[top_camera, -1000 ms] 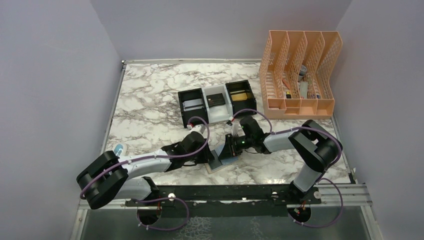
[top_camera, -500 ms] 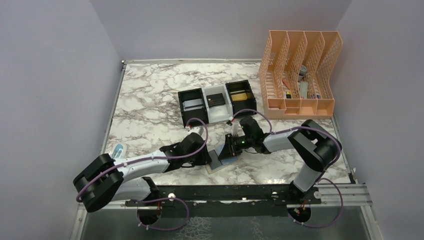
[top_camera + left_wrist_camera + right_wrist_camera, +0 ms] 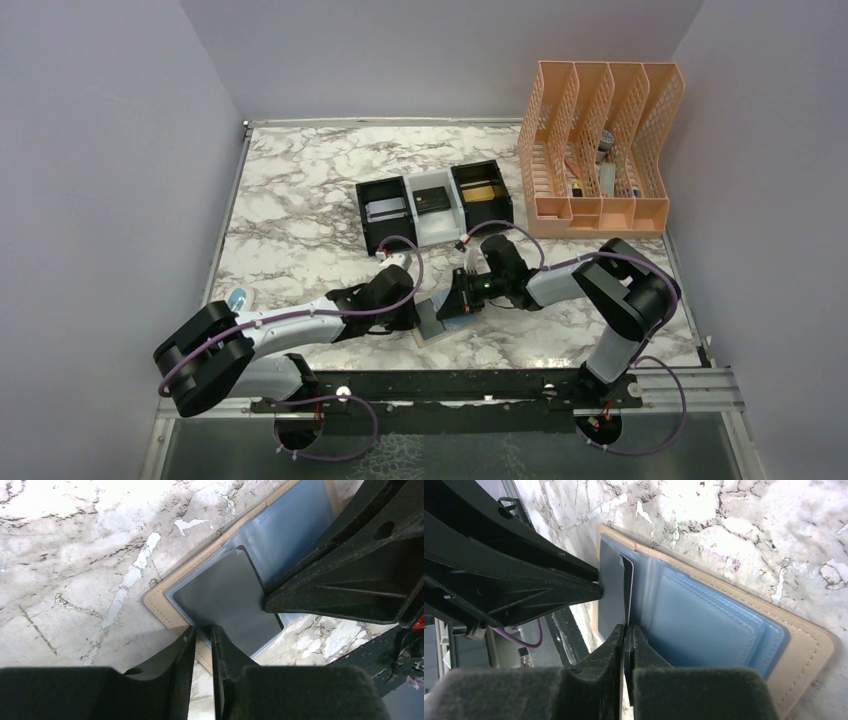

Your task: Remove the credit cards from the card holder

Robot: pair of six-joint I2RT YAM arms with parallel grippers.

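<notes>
One dark grey card (image 3: 225,600) sat in the end pocket of the card holder (image 3: 159,606), one corner poking out over the neighbouring bluish clear pocket. Holder lay open, tan rim around blue pockets, close to the table's (image 3: 290,200) near edge, roughly mid-width, between the two arms.

Right gripper (image 3: 626,630): jaws pressed together, only a hairline between them, pinching the card's edge where it left the pocket. Right wrist view showed a thin pale line along that card's side; couldn't tell whether that was the card's own edge or a second card behind it.

Left gripper (image 3: 202,632): jaws nearly together with a narrow slit, tips at the holder's tan rim just beside the card's corner. Couldn't tell whether they actually clamped the rim or only straddled it. Both grippers were low over the holder, tips nearly meeting across the card.

Further back, around the table's middle: row of three small bins (image 3: 436,236), black, white, black, touching side by side. Silvery card (image 3: 385,210) in the left black bin, a dark flat piece (image 3: 432,200) in the white bin, gold card (image 3: 482,192) in the right black bin.

Far right corner: peach mesh file organizer (image 3: 545,150), upright, a few small items in its slots, too small to identify.
</notes>
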